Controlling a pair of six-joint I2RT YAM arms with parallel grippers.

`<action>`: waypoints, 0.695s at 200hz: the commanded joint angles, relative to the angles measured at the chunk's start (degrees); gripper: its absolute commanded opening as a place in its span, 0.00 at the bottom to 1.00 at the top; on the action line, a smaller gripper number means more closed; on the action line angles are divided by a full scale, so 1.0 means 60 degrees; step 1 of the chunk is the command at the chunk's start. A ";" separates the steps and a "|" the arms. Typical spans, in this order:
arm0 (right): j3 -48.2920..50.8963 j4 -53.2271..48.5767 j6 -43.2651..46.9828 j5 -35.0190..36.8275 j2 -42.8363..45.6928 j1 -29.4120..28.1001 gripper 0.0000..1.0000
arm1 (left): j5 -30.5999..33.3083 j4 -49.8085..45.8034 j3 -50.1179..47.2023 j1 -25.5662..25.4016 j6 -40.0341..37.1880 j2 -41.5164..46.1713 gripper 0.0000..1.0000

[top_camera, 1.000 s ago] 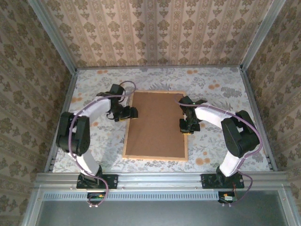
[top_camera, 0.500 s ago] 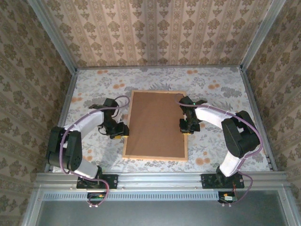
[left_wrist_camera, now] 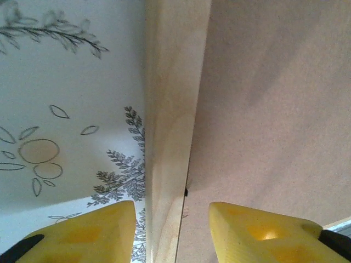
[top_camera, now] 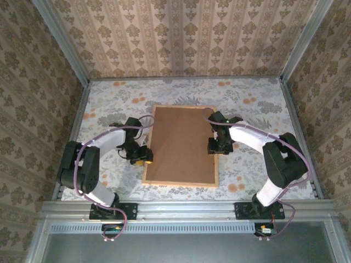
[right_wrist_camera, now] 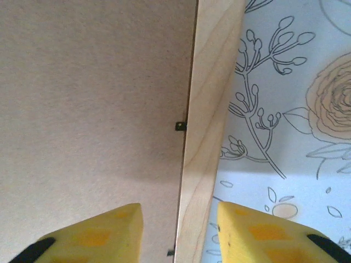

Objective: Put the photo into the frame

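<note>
Flat on the floral tablecloth [top_camera: 252, 109], between wallpapered walls [top_camera: 186, 38], the frame [top_camera: 182, 183] lies backing up. The left gripper [top_camera: 143, 157] and right gripper [top_camera: 215, 148] straddle its side rails, jaws apart. Since earlier, the left has slid nearward and the right has opened.

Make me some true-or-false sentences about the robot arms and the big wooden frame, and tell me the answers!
1. The frame lies flat with its brown back facing up. True.
2. The left gripper straddles the frame's left rail. True.
3. The right gripper is squeezed shut. False: its jaws stand open, one on each side of the right rail.
4. The table is plain red. False: it is pale with drawn flowers and leaves.
</note>
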State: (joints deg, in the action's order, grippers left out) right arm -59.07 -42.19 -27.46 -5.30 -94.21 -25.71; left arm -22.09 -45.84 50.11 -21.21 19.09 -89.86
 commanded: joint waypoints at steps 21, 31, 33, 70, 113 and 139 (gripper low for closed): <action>-0.0018 -0.0239 0.0533 0.0543 0.1025 -0.0061 0.51 | 0.0852 -0.0294 -0.0062 -0.0541 -0.0347 0.0104 0.59; 0.0038 -0.0095 0.0741 0.0503 0.1449 -0.0086 0.53 | 0.1066 -0.0259 -0.0050 -0.0588 -0.0369 0.0032 0.60; 0.0054 -0.0048 0.0787 0.0466 0.1530 -0.0099 0.53 | 0.1101 -0.0245 -0.0047 -0.0605 -0.0362 0.0009 0.60; 0.0155 0.1066 0.2117 -0.0837 0.2171 -0.1310 0.60 | 0.0977 0.0585 0.0041 -0.0683 -0.0075 -0.0223 0.61; 0.0296 0.2484 0.3393 -0.1617 0.1843 -0.3186 0.83 | 0.0063 0.1015 0.0050 0.0029 0.0325 0.0270 0.64; 0.0277 0.2993 0.4079 -0.1180 0.1259 -0.4251 0.89 | -0.0290 0.1031 -0.0090 0.0898 0.0368 0.1129 0.65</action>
State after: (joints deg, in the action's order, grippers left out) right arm -58.39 -29.19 -9.02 -12.29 -83.35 -46.92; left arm -20.62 -40.10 49.93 -19.64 19.97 -88.25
